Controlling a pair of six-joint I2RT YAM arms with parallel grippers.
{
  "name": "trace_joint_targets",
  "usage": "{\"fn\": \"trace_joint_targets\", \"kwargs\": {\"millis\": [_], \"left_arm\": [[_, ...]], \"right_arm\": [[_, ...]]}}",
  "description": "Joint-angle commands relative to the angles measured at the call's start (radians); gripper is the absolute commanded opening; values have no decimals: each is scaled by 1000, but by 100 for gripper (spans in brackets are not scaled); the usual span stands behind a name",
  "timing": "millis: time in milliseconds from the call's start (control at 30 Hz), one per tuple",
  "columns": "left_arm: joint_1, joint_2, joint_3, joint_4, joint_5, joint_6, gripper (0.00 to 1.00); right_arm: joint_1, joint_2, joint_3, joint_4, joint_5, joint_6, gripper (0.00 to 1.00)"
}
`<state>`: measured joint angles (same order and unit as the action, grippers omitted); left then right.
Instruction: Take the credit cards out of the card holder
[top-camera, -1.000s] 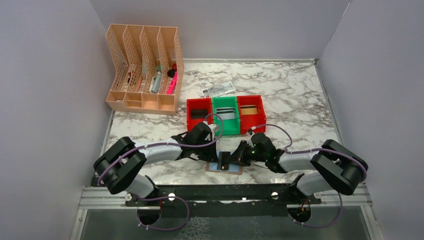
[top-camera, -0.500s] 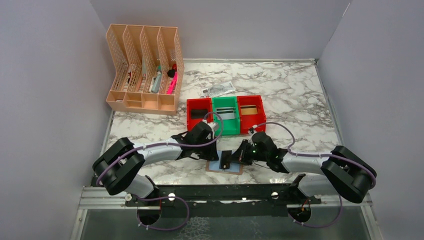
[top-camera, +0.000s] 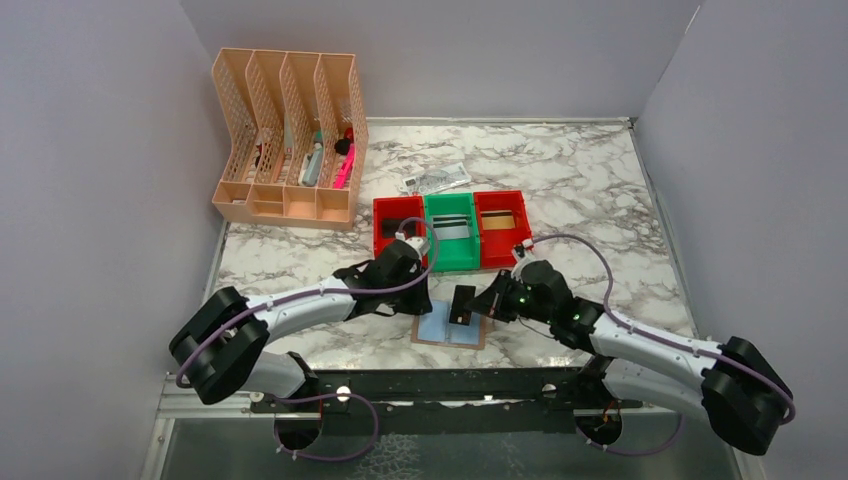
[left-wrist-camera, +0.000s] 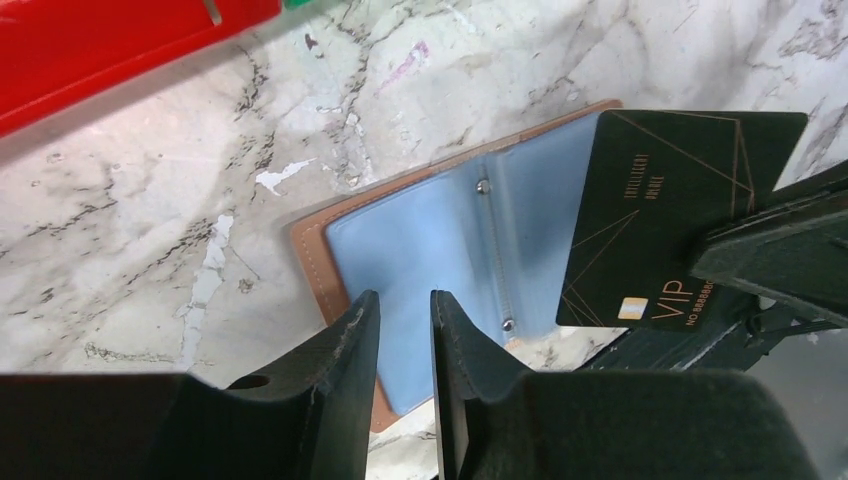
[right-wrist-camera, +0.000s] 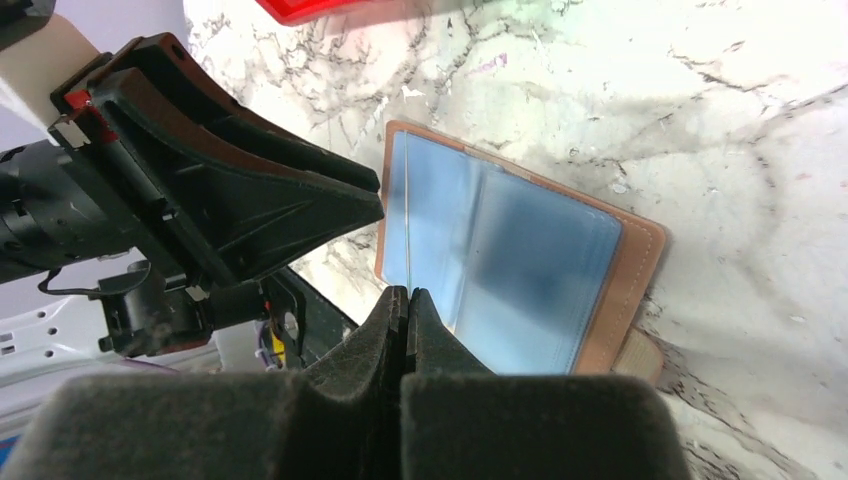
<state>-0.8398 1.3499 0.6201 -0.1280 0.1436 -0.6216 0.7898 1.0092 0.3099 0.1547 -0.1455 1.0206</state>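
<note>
The card holder lies open on the marble near the front edge, tan outside with pale blue panels; it also shows in the left wrist view and right wrist view. My right gripper is shut on a dark credit card with gold lines and holds it above the holder's right half. In the right wrist view the gripper holds the card edge-on. My left gripper hovers over the holder's left edge, jaws a narrow gap apart and empty.
Behind the holder stand a red bin with a dark card, a green bin with a grey card and a red bin with a gold card. A crumpled paper note and a peach desk organizer are farther back.
My right gripper has pulled the dark card up and away from the holder and its arm has stretched out. My left gripper has drawn back slightly to the holder's left edge.
</note>
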Motion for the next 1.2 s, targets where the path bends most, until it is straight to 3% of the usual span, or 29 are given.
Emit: {"fn": "trace_joint_targets", "kwargs": {"millis": [0, 100, 233, 400, 467, 600, 767, 933, 1167], "left_arm": [[-1, -51, 61, -56, -29, 14, 29], [-2, -81, 77, -87, -46, 25, 32], [2, -123, 116, -164, -124, 73, 46], [61, -144, 177, -296, -167, 163, 45], [118, -165, 187, -323, -155, 192, 48], [298, -228, 200, -358, -95, 267, 65], [458, -285, 214, -395, -160, 333, 86], [483, -353, 131, -378, -351, 328, 90], [483, -482, 94, -326, -432, 303, 99]], "right_arm": [[-4, -86, 49, -150, 112, -59, 1], [-5, -120, 60, -158, 115, -100, 1], [-4, -139, 75, -127, 75, -178, 1], [-4, -139, 90, -91, 29, -236, 1], [-5, -137, 94, -84, 21, -255, 1], [-5, -130, 118, -83, 9, -294, 1], [-4, -107, 169, -84, 7, -361, 1], [-3, -26, 264, -81, 38, -476, 1], [29, 208, 508, -92, 69, -741, 1]]}}
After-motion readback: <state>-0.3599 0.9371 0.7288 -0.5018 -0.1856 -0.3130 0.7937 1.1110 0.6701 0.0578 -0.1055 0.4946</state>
